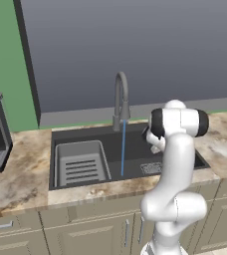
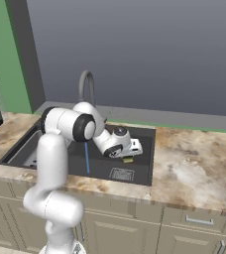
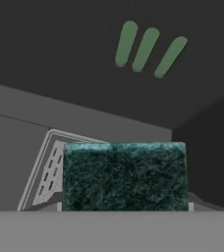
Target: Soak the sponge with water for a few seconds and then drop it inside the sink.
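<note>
Sponge held over the sink, off to the side of the running water.

Left base view: the faucet (image 1: 121,97) pours a thin blue stream of water (image 1: 123,148) into the dark sink (image 1: 75,135), where a grey rack (image 1: 80,163) sits at the left; the arm hides the hand. Right base view: the gripper (image 2: 128,157) hangs above the basin near the drain grate (image 2: 121,174), clamped on the small yellow sponge (image 2: 128,159), which sits apart from the stream, to its right. Hand view: the sponge's dark green face (image 3: 125,176) sits between the fingers, with the grate (image 3: 44,172) below. As I judge it, picking up is done; whether soaking has happened cannot be told, and the drop into the sink remains.
</note>
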